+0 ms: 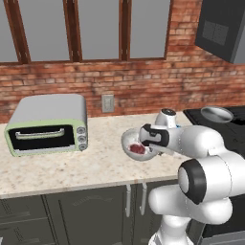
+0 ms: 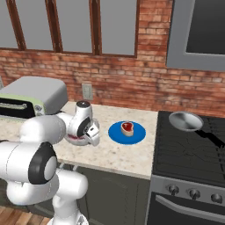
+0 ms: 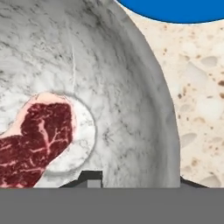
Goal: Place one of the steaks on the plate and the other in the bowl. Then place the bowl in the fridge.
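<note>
The whitish speckled bowl [image 1: 130, 141] [image 2: 74, 139] [image 3: 131, 87] stands on the counter with one raw red steak [image 1: 137, 149] [image 3: 35, 140] lying in its bottom. My gripper [image 1: 151, 151] [image 2: 91, 139] [image 3: 140, 179] is down at the bowl's right rim. One dark fingertip sits inside the wall and the other outside it, with the jaws part-way closed; whether they pinch the rim cannot be made out. The other steak [image 2: 127, 128] lies on the blue plate [image 2: 138, 134] [image 3: 175, 11], just right of the bowl. The fridge is out of view.
A pale green toaster oven [image 1: 48, 124] [image 2: 30, 99] stands at the counter's left against the brick wall. To the right of the plate is the black stove [image 2: 193, 149] with a grey frying pan [image 2: 185, 120] [image 1: 216, 114] on it. Dark cabinets run below the counter.
</note>
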{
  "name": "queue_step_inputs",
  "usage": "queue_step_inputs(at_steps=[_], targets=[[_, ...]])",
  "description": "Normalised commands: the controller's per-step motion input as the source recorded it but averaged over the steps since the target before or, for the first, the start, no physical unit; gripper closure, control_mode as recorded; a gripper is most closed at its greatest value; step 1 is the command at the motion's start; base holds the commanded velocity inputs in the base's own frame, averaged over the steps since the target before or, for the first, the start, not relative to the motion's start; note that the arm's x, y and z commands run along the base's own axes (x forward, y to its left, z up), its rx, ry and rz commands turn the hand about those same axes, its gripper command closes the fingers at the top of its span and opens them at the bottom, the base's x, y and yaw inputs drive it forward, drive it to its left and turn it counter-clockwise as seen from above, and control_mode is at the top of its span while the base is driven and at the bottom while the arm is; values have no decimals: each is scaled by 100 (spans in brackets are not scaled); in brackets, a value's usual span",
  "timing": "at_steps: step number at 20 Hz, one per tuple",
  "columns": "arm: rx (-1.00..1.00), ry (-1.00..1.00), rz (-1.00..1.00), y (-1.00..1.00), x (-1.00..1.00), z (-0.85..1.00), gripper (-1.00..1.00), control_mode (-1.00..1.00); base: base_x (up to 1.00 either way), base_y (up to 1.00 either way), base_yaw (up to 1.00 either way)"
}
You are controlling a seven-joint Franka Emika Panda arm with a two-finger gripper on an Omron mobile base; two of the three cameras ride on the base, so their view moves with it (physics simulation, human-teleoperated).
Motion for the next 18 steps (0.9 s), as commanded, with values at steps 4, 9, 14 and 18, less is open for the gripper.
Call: queue_step_inputs(at_steps=[4, 9, 14, 18], targets=[[0, 0, -6, 1, -18, 0, 100, -100, 0, 0, 0], [4, -1, -22, 0, -37, 28, 100, -100, 0, 0, 0], [2, 0, -37, 3, -31, 59, 100, -100, 0, 0, 0], [0, 2, -44, 0, -42, 88, 100, -100, 0, 0, 0]])
